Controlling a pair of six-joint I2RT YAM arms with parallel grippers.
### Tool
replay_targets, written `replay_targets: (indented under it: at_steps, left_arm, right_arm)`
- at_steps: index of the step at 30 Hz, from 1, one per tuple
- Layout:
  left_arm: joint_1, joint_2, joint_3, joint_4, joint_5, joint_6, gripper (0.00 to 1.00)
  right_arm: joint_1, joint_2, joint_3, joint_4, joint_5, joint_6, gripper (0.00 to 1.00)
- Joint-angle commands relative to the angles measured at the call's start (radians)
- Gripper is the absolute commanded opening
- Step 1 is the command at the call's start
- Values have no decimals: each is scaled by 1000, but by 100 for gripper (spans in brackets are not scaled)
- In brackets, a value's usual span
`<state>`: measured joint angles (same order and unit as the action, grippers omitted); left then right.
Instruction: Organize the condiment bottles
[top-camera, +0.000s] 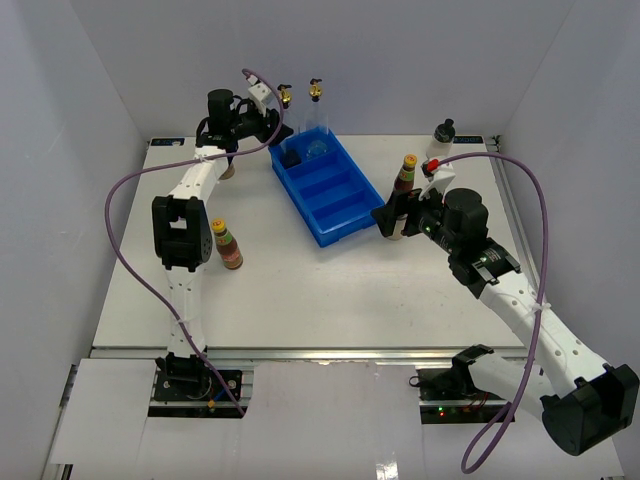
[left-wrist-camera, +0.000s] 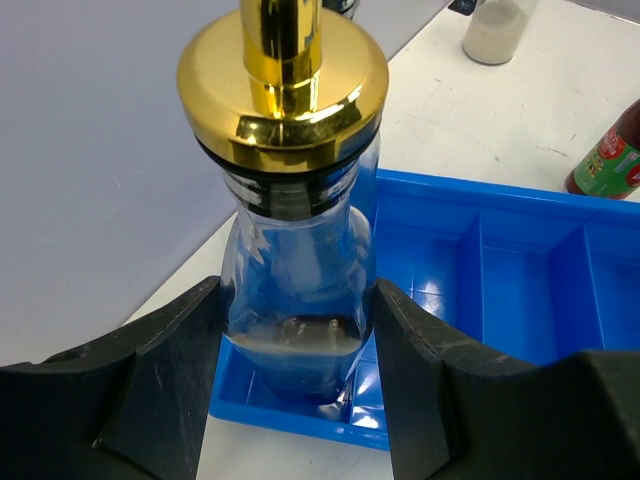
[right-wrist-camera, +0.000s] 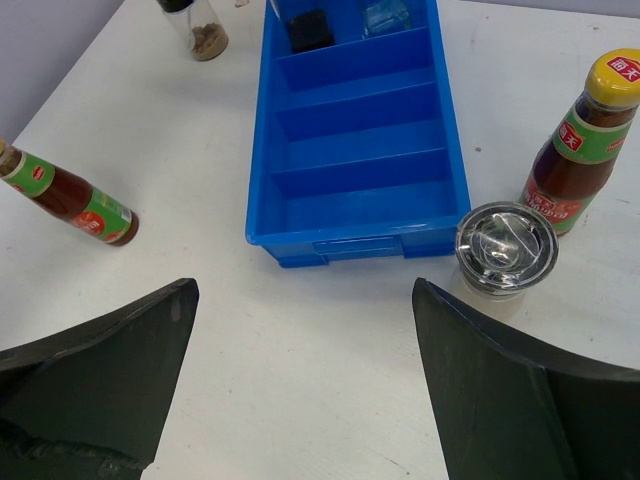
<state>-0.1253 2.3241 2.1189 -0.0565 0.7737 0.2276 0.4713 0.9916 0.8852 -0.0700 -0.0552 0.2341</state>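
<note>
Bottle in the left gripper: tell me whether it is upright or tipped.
Upright: the clear bottle stands vertically, top upward, clamped in the left gripper.

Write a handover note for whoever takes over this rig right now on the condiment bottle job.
Left end effector: closed on a clear gold-spout bottle, its base inside the blue tray's far compartment.
Right end effector: open, empty, over the table by the tray's near end.
Done: second clear bottle stands in that far compartment.
To do: release the held bottle; left sauce bottle, right sauce bottle, brown-filled jar, white-filled jar and metal-topped jar are all on the table outside the tray, whose other compartments are empty.
</note>
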Motion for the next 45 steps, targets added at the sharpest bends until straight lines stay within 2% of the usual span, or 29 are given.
replay_targets:
  at_steps: [1, 12, 13, 15, 18, 23, 26, 29, 38, 45]
  left_arm:
    - [3, -75, -18, 122, 88, 7, 0]
    - [1, -43, -49, 174, 83, -26, 6]
    - [1, -43, -55, 181, 82, -31, 9]
    - [0, -41, -71, 208, 62, -45, 25]
    - [0, -33, -73, 207, 44, -51, 42]
    - [0, -30, -71, 204, 36, -54, 60]
    - [0, -26, -67, 202, 38, -62, 66]
    - [-2, -31, -62, 191, 22, -63, 80]
    - [-5, -62, -51, 146, -122, -97, 97]
    - [-5, -197, -200, 171, -265, -91, 98]
  right_arm:
    - [-2, 7, 8, 53, 5, -13, 94]
    - [-2, 2, 12, 44, -15, -18, 94]
    - [-2, 2, 12, 44, -21, -18, 94]
    - [-3, 9, 15, 42, -34, -21, 94]
    - [-3, 12, 20, 33, -28, -22, 94]
    - [-3, 2, 15, 35, -24, -24, 94]
    - [-3, 1, 15, 35, -23, -27, 94]
    - [-3, 0, 17, 34, -23, -26, 94]
    - [-3, -4, 9, 40, -16, -30, 94]
    - [-3, -25, 10, 24, -20, -32, 93]
